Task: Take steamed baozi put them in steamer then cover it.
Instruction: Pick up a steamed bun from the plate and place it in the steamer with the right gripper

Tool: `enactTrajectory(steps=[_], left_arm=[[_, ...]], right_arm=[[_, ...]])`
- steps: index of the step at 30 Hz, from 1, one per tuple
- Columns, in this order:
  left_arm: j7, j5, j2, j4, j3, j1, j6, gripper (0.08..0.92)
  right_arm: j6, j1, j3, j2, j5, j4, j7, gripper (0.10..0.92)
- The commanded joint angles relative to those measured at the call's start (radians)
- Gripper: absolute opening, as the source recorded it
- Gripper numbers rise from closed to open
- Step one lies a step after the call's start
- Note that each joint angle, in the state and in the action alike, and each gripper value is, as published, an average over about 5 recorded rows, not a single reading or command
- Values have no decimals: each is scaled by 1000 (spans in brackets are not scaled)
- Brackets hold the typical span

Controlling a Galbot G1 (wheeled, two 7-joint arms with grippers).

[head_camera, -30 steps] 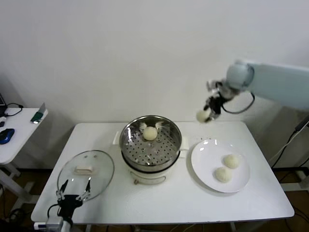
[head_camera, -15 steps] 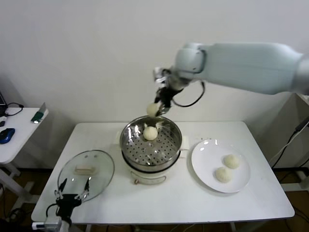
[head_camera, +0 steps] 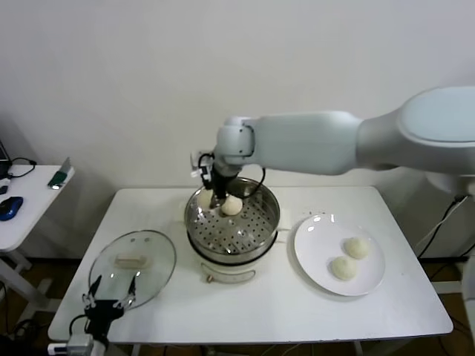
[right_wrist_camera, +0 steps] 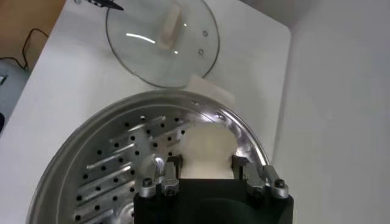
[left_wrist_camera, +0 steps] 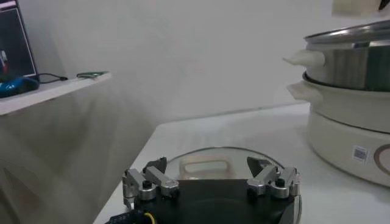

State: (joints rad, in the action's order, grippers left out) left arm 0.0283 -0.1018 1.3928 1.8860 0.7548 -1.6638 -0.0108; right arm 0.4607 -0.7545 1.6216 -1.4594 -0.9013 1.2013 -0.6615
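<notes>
The steel steamer stands mid-table with one baozi on its perforated tray. My right gripper hangs low over the pot's back left rim, shut on another baozi, which sits between both fingers just above the tray. Two more baozi lie on the white plate. The glass cover lies flat at the table's front left, with its cream handle up. My left gripper waits open at the cover's near edge, and its fingers touch nothing.
A white side table at the far left carries a blue mouse and cables. The wall rises right behind the main table. Bare tabletop runs along the front between cover and plate.
My right arm has swung from high at the right, across to the left and down, carrying the baozi over the steamer's back left. The left arm stays put.
</notes>
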Motion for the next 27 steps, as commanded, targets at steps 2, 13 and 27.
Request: enactTrajectory(steps=[2, 13, 27], left_arm=[[1, 0, -1, -6, -1, 2, 2, 823], [2, -1, -2, -13, -5, 9, 2, 823], [2, 2, -3, -6, -12, 12, -1, 823]], right_arm=[[13, 103, 14, -52, 48, -56, 29, 560], [16, 131, 22, -60, 60, -68, 36, 560], [-68, 26, 24, -9, 78, -41, -15, 744]])
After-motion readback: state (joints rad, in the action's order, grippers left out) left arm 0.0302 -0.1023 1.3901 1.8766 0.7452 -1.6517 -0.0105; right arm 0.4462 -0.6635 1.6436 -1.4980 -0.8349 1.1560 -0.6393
